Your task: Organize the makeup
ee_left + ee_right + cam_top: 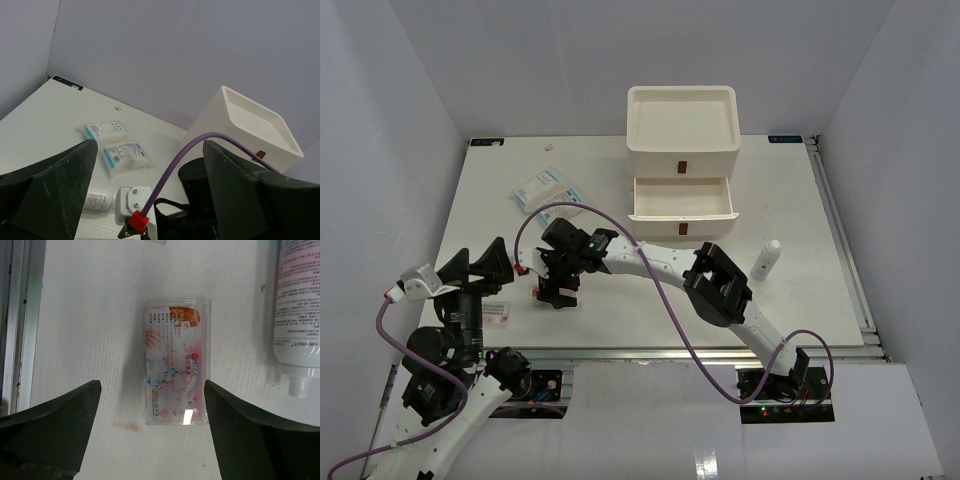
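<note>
the right gripper [151, 390] is noted wide open and empty above the clear pink-printed box [176, 362], which lies flat on the table [85, 315] near a white tube [300, 300]; a straight, centred descent across its short width is advised, the tube being kept clear.

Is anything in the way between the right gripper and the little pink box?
No, nothing visible. The right gripper is open over the pink box, which shows whole in the gap. The white tube lies off to one side, apart from the box.
</note>
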